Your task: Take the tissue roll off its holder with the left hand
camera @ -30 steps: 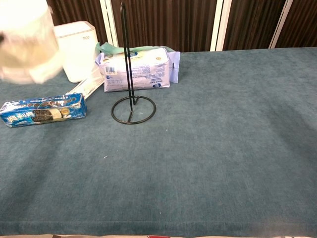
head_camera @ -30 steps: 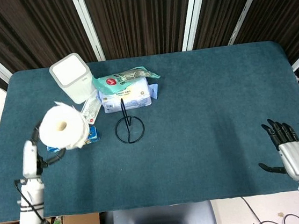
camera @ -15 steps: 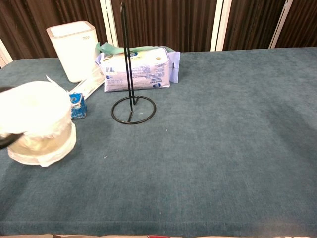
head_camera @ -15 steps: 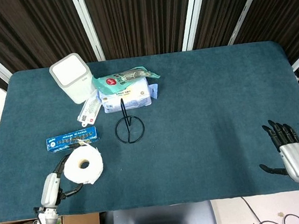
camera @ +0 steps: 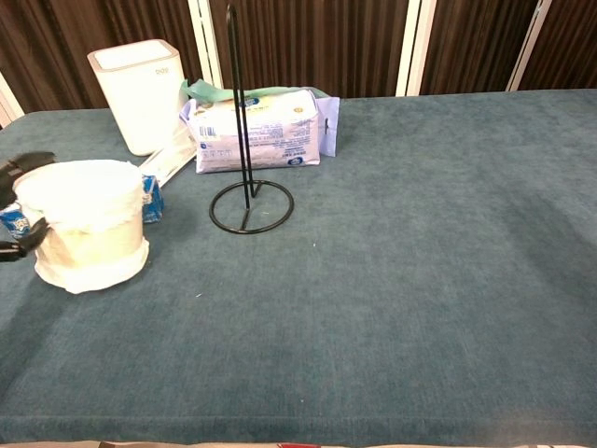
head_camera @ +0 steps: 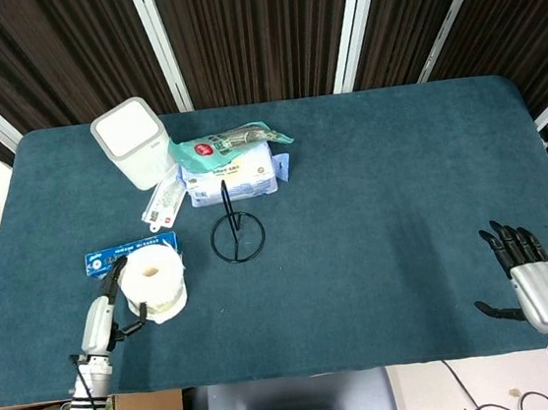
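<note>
Standing tissue roll [head_camera: 153, 280] on table beside open left robot hand [head_camera: 97, 324] — bin [camera: 140, 93] lettering unreadable.

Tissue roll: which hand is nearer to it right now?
Left. The left hand is right against the tissue roll, fingers around its side. The right hand rests far across the table, near the opposite front corner.
</note>
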You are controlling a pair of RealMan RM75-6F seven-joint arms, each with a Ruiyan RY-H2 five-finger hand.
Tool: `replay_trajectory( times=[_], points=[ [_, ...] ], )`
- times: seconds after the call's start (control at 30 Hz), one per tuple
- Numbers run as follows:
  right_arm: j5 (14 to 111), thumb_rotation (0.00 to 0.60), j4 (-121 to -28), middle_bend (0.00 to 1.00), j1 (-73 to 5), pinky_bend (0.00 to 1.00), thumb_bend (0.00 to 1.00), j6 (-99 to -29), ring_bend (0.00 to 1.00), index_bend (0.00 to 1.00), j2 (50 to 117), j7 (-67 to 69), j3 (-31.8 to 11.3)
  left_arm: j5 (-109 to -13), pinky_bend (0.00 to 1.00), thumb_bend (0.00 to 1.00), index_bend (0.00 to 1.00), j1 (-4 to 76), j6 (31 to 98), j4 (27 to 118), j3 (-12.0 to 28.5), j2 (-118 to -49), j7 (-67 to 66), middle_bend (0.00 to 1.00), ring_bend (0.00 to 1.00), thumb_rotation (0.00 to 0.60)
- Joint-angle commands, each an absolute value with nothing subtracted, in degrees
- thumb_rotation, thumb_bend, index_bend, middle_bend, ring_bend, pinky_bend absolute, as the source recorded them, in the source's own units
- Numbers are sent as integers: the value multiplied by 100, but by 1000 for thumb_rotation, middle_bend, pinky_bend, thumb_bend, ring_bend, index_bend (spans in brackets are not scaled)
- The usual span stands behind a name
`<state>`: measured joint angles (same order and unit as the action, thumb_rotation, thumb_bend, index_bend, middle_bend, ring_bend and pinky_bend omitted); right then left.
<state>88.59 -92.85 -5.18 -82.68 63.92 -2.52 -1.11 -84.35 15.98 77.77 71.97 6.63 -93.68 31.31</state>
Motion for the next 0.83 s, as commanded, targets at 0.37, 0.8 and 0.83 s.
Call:
replay_trajectory(
  times=[0.37,0.8,0.83],
  points=[
    [8892,600,-9295,0,-490,0,40,-8310,0,0,6411,-366,-86,-9180,18,355,0,972,8853,8365,287,-7309,1798,0,0,586],
    [8825,600,-9337,0,-475,0,40,-8355,0,0,6633,-917,-131,-9656,7,372,0,972,8302,8152,-326,-7141,742,0,0,600],
    [8840,600,-9346,0,-482,0,40,-8340,0,0,6624,-889,-121,-9585,7,372,0,1049,8175,8079,-275,-7193,789,0,0,600]
  ],
)
